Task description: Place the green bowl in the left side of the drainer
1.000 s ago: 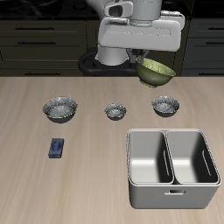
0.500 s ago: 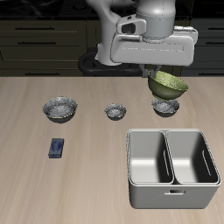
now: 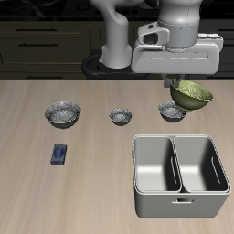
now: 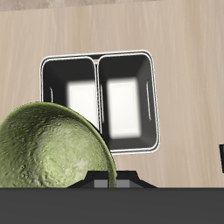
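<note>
The green bowl (image 3: 193, 94) hangs tilted in the air behind the drainer (image 3: 180, 139), above the table. My gripper (image 3: 177, 84) is shut on its rim. In the wrist view the green bowl (image 4: 48, 150) fills much of the frame close to the camera, and the drainer (image 4: 98, 59) lies beyond it with both compartments empty. The fingertips show there, one on each side of the bowl's rim.
Three grey patterned bowls stand in a row behind the drainer: one (image 3: 62, 112) far from it, a small one (image 3: 121, 116) in the middle, one (image 3: 171, 111) just under the held bowl. A small blue object (image 3: 59, 154) lies nearer the front edge.
My gripper has carried the green bowl sideways along the back of the table and a little lower, to above the grey bowl nearest the drainer.
</note>
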